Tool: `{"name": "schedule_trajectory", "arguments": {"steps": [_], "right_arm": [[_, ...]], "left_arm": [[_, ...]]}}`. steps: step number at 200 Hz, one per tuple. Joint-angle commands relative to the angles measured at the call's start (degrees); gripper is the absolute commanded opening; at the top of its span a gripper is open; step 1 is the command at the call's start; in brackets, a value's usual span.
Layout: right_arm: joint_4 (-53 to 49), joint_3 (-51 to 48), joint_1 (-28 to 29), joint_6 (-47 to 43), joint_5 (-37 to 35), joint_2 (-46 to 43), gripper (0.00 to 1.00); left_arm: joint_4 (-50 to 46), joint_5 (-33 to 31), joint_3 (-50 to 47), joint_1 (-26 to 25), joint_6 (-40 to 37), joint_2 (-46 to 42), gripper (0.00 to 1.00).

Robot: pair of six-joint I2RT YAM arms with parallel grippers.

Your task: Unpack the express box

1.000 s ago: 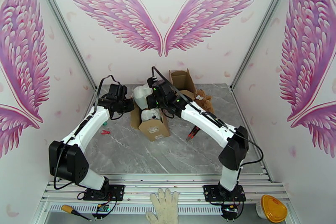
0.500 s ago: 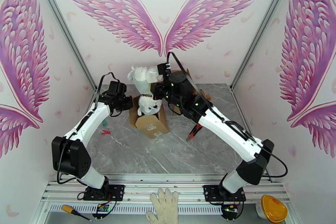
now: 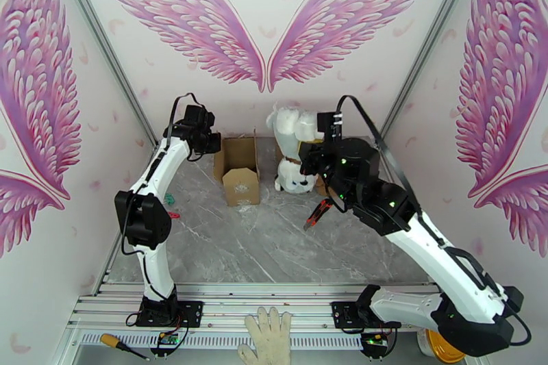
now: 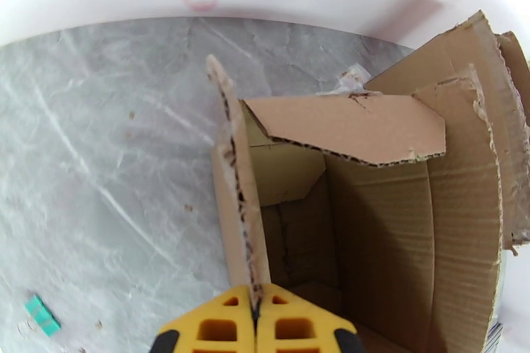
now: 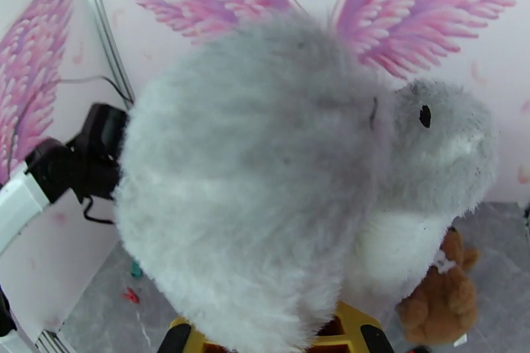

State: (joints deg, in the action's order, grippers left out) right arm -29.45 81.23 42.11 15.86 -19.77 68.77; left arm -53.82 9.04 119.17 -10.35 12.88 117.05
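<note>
We are pinching the upright side flap (image 4: 235, 202) of the express box (image 3: 240, 178) with our left pincer (image 4: 255, 304), its yellow fingers (image 4: 218, 328) pressing together on the cardboard edge. The box is sitting open on the tabletop (image 3: 274, 250) near the back wall, directly under that pincer. Our right pincer (image 3: 312, 132) is clamping a grey-and-white plush toy (image 3: 291, 154) and holding it upside down to the right of the box, clear of its opening. We cannot tell whether the toy's lower end is touching the tabletop. A brown plush toy (image 5: 440, 298) is lying just beyond it.
</note>
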Motion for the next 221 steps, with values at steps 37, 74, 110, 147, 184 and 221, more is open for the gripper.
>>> {"name": "schedule_trajectory", "arguments": {"steps": [37, 74, 110, 147, 184, 221], "right_arm": [[1.2, -15.7, -0.1, 12.6, 1.8, 9.7, 0.0], [3.2, -17.4, -0.1, 15.3, 2.3, 18.9, 0.0], [4.3, -15.6, -0.1, 15.4, 3.5, 24.4, 0.24], [1.1, -13.2, -0.1, 12.3, 0.5, 21.1, 0.75], [0.1, -13.7, -0.2, 5.1, -4.1, 10.4, 1.0], [-1.9, -14.9, -2.5, -1.9, -9.0, -0.8, 1.0]], "left_arm": [[-5.6, 1.5, 9.1, 1.0, -3.1, 6.5, 0.0], [-5.0, 2.7, 9.4, 1.1, -2.0, 7.5, 0.0], [-4.4, 3.6, 9.7, 0.8, -1.2, 7.3, 0.22], [-1.7, 2.8, 9.2, 0.4, -0.9, 3.2, 0.6], [8.4, -1.9, 0.2, 0.2, -1.7, -9.3, 0.84], [23.1, -12.7, -22.8, 1.3, -3.3, -30.3, 0.99]]}}
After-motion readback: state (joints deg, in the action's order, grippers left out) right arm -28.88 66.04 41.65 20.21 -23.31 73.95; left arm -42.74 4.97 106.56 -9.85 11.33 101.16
